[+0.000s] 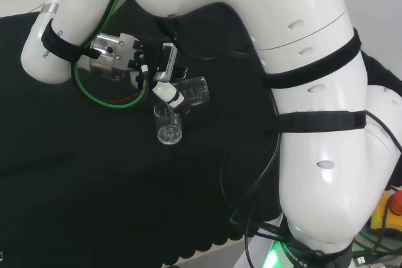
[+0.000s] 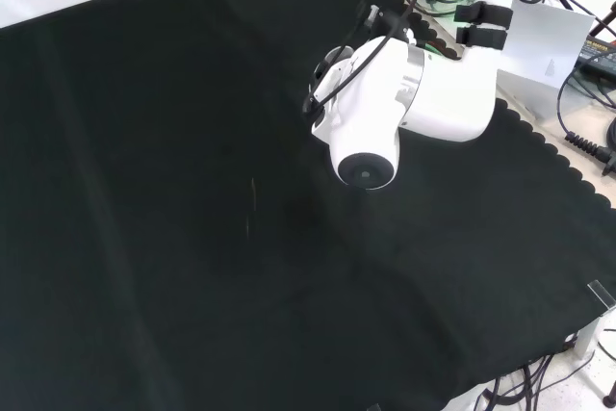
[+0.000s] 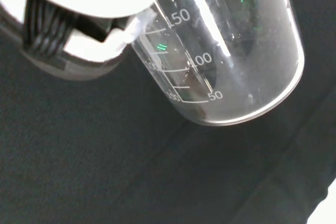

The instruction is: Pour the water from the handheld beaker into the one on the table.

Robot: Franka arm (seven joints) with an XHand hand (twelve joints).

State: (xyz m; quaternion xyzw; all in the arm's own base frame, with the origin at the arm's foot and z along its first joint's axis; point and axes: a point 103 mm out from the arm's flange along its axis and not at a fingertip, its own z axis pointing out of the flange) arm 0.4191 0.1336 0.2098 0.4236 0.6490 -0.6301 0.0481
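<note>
Black cloth [image 1: 75, 174] covers the bench beneath us. Our hand [image 1: 164, 73] has its fingers [image 1: 168, 94] curled round the handheld beaker [image 1: 196, 90], which lies tipped nearly on its side, its mouth at the fingertips and over the table beaker [image 1: 168, 125] standing just below them. We should keep the lip above that rim and tilt slowly. Up close, the held beaker looks almost drained; whether the lower one holds water we cannot tell.

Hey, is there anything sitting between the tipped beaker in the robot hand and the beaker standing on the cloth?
Nothing. In the head view the held beaker, gripped by the robot hand, tips right over the standing beaker.
</note>
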